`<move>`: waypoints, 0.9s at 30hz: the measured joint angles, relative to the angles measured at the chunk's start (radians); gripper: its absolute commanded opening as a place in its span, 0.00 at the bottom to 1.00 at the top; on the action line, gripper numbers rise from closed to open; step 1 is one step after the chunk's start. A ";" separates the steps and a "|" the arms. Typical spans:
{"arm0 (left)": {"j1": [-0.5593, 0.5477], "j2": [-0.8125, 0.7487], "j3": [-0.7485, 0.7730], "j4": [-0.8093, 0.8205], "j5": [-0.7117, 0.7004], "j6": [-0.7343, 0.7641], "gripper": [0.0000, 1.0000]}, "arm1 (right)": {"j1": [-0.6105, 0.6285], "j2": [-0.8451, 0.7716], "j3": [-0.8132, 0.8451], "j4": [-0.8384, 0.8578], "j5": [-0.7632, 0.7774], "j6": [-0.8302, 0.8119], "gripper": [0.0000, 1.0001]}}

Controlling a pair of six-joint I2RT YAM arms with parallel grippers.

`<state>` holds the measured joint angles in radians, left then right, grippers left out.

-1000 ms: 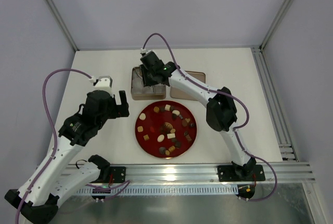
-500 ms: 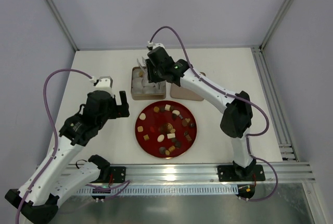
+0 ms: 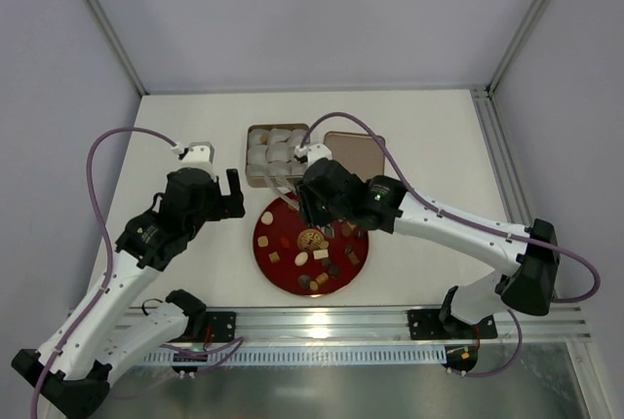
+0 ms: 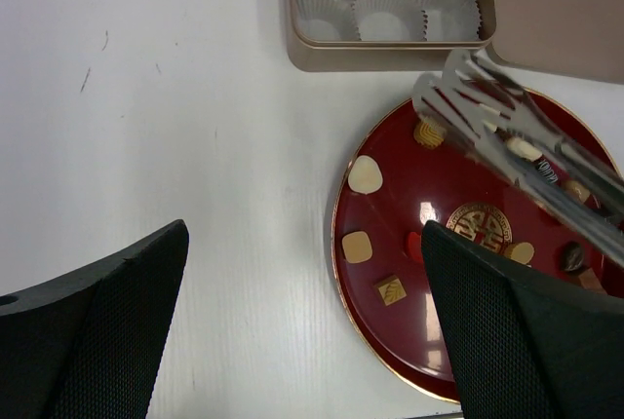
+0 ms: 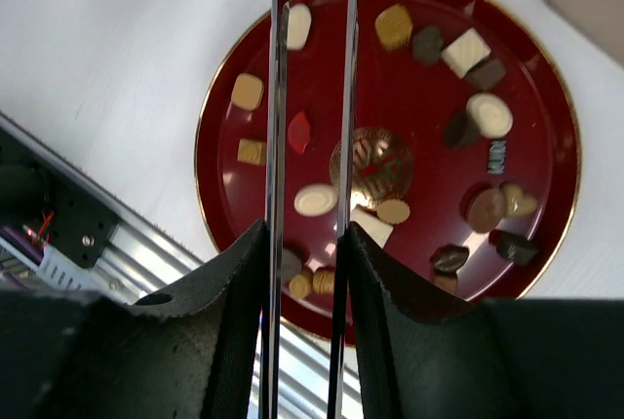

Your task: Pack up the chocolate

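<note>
Closest to us, we are seeing the left gripper [image 4: 302, 234] hanging over the white tabletop [image 3: 175, 127]. Its two black fingers are spreading wide apart, and it is holding nothing. It is staying just to the left of the red plate [image 5: 405, 97].

Next we are looking at the right gripper [image 5: 304, 244]. It is hanging over the red plate and squeezing a pair of thin metal tongs [image 4: 507, 141] between its fingers. The two blades of the tongs are standing a little apart. In the left wrist view they are looking blurry, so we cannot tell if they are touching anything. Their tips are pointing over the far left part of the plate, near a tan sweet.

One chocolate is already in the tin box, and the rest are lying on the red plate. We are seeing brown, tan, cream and red ones, some round, some square, some oval. They are lying spread around a gold picture in the middle of the plate.

Farther back, just past the plate, a gold tin box [image 4: 390, 57] is sitting on the tabletop. White paper cups [image 4: 380, 24] are sitting in rows inside it. The lid [image 3: 353, 151] is lying flat just beside the box, on its right.
</note>
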<state>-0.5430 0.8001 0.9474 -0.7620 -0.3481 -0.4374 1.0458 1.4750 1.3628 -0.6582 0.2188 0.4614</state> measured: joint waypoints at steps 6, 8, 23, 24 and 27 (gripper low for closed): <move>0.000 0.008 -0.004 0.005 0.000 0.000 1.00 | 0.098 -0.061 -0.126 -0.006 0.010 0.070 0.40; 0.000 0.009 -0.004 0.007 0.000 0.000 1.00 | 0.114 -0.058 -0.153 -0.005 0.009 0.082 0.43; 0.000 0.010 -0.017 0.010 0.000 0.000 1.00 | 0.133 0.021 -0.180 0.057 0.005 0.105 0.46; 0.000 0.010 -0.017 0.010 0.000 0.000 1.00 | 0.133 0.029 -0.180 0.060 0.005 0.105 0.46; 0.000 0.010 -0.017 0.010 0.000 0.000 1.00 | 0.133 0.047 -0.180 0.068 0.005 0.104 0.46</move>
<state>-0.5430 0.8097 0.9306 -0.7521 -0.3481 -0.4374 1.1790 1.5219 1.1828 -0.5903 0.2237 0.5652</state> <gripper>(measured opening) 0.996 0.463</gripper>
